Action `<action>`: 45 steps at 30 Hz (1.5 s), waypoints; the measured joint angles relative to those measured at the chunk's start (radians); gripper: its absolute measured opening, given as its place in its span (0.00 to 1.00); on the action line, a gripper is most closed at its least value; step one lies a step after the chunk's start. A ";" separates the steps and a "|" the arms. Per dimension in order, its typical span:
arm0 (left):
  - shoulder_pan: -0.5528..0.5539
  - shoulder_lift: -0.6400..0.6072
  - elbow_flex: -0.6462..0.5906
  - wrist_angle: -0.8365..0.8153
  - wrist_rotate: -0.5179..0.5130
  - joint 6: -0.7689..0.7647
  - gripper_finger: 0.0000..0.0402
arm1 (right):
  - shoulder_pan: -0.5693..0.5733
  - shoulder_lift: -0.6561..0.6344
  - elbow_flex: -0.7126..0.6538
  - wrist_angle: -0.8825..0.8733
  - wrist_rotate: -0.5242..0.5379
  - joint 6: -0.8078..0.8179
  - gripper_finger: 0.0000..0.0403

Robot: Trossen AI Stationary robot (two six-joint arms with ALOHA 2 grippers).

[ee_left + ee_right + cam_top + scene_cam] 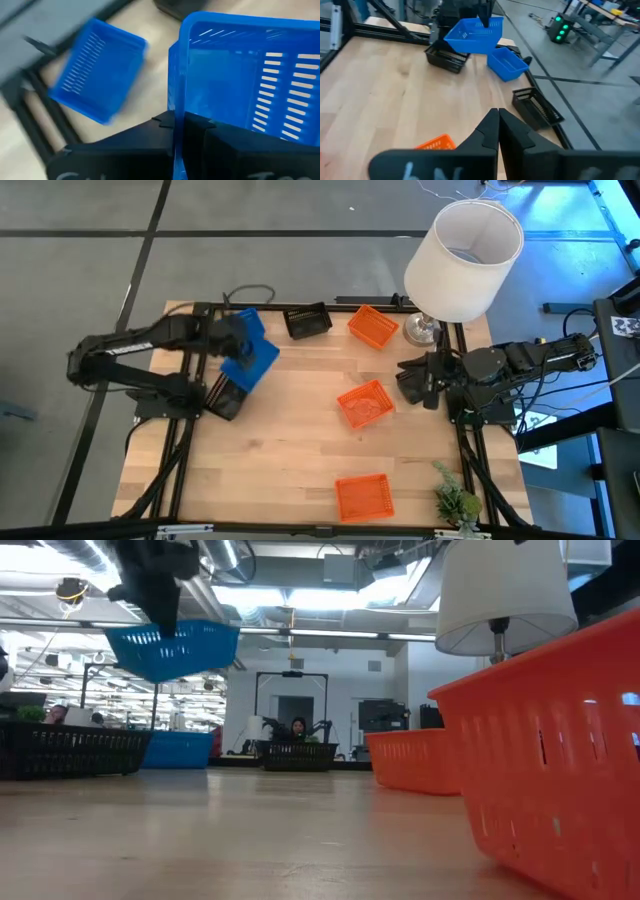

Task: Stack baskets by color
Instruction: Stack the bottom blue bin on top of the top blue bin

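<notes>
My left gripper (240, 348) is shut on a blue basket (255, 365) and holds it in the air over the table's left side, above a black basket (225, 397). A second blue basket (250, 323) rests on its bottom on the table near the far left edge. Another black basket (308, 321) sits at the far edge. Three orange baskets lie apart: one at the far edge (372, 327), one mid-table (365, 403), one at the near edge (363, 497). My right gripper (408, 377) hangs shut over the table's right side, holding nothing. My left gripper pinches the rim of one side wall (176, 107) of the blue basket, with one finger inside the basket and one outside. The fingers come slanting down from above (483, 20). The basket (175, 645) hangs below them, tilted and lifted clear of the table.
A white lamp (462, 260) stands at the far right corner. A small green plant (455, 502) stands at the near right corner. Black frame rails (180, 470) run along the table's left and right edges. Bare wood lies between the left baskets and the orange ones.
</notes>
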 joint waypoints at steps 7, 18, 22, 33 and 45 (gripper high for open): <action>0.336 0.030 0.000 0.059 0.005 0.442 0.00 | 0.000 0.000 0.000 0.000 0.094 0.004 0.02; 0.613 0.175 0.000 0.237 0.064 0.881 0.00 | -0.045 0.000 0.000 0.000 0.108 0.054 0.02; 0.636 0.240 0.000 0.254 0.071 0.958 0.00 | -0.059 0.000 0.000 0.000 0.108 0.055 0.02; 0.646 0.348 0.000 0.245 0.233 0.940 0.00 | -0.072 0.000 0.000 0.000 0.105 0.092 0.02; 0.653 0.353 0.000 0.240 0.230 0.812 0.07 | -0.072 0.000 0.000 0.000 0.106 0.105 0.02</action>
